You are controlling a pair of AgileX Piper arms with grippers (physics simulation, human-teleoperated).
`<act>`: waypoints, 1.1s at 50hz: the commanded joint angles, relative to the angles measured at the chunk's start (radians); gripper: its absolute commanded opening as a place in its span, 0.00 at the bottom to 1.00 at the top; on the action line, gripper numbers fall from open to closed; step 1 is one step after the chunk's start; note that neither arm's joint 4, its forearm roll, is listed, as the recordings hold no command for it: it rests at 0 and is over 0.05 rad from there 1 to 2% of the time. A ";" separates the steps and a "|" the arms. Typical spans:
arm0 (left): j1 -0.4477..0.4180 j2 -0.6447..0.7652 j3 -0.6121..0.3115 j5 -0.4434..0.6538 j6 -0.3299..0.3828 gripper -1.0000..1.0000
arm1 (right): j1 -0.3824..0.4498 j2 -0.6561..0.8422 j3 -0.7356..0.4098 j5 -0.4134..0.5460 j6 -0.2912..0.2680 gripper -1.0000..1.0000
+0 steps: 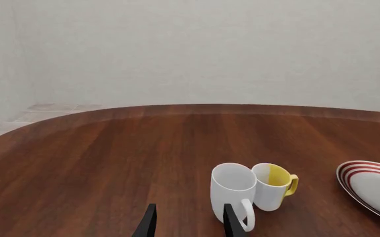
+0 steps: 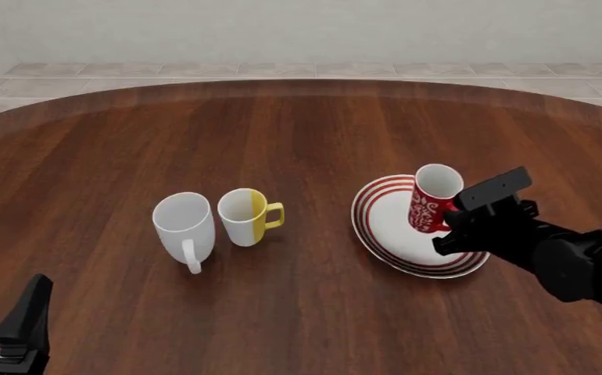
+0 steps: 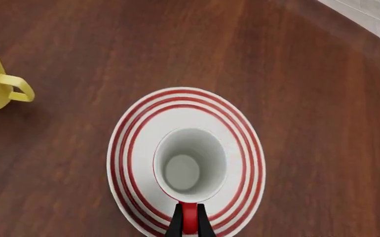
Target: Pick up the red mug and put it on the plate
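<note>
A plain white mug (image 2: 184, 223) touches a half-yellow mug (image 2: 245, 216) — both upright on the wooden table (image 2: 280, 133).

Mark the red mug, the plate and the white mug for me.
red mug (image 2: 426, 209): front view, on its patterned side wall.
plate (image 2: 385, 223): front view, on the bare white centre left of the mug.
white mug (image 2: 184, 223): front view, on its outer wall below the rim.

A dark reddish-brown wooden surface (image 2: 312, 133) with a rounded far edge carries a plain white mug (image 2: 184, 222) and a half-yellow, half-white mug (image 2: 245, 216) touching side by side left of centre, and the red-ringed plate (image 2: 385, 246) well apart to their right
</note>
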 commanded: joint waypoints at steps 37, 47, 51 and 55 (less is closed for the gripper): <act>0.001 0.000 -0.002 0.004 -0.007 1.00 | 0.002 0.117 -0.026 -0.052 0.002 0.00; 0.003 0.000 0.004 -0.001 -0.008 1.00 | -0.003 0.141 -0.026 -0.070 0.000 0.00; 0.002 0.003 -0.004 0.005 -0.008 1.00 | -0.002 0.151 -0.026 -0.077 0.003 0.00; 0.003 0.000 0.004 -0.001 -0.008 1.00 | -0.003 0.154 -0.028 -0.076 0.001 0.00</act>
